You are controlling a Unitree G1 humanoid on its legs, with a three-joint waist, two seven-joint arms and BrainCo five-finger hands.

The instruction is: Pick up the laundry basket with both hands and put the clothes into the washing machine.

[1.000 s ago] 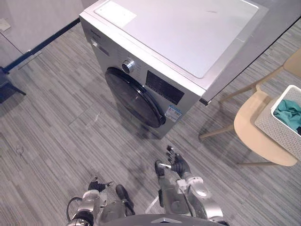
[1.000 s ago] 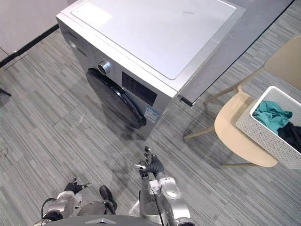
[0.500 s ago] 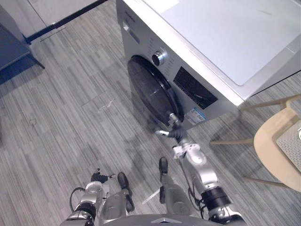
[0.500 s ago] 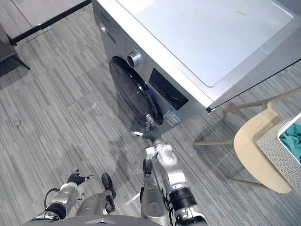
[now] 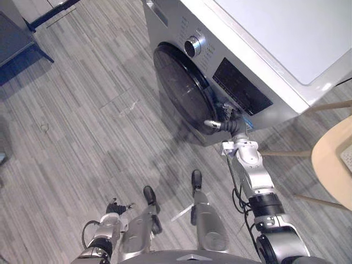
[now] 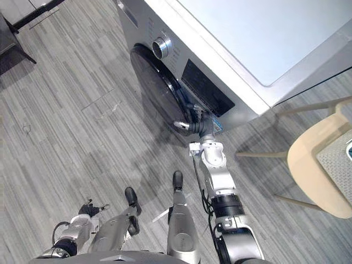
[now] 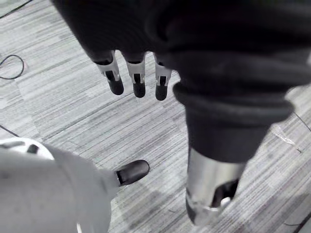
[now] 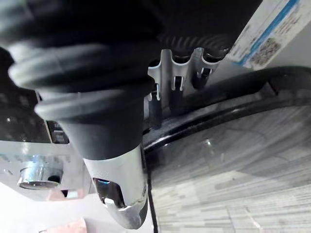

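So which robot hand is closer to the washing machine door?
Right. The right robot hand is up against the edge of the washing machine door; the left robot hand hangs low over the floor, far from it.

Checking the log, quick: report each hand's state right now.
Left hand: open, holding nothing, hanging over the floor.
Right hand: at the edge of the washing machine door; open.
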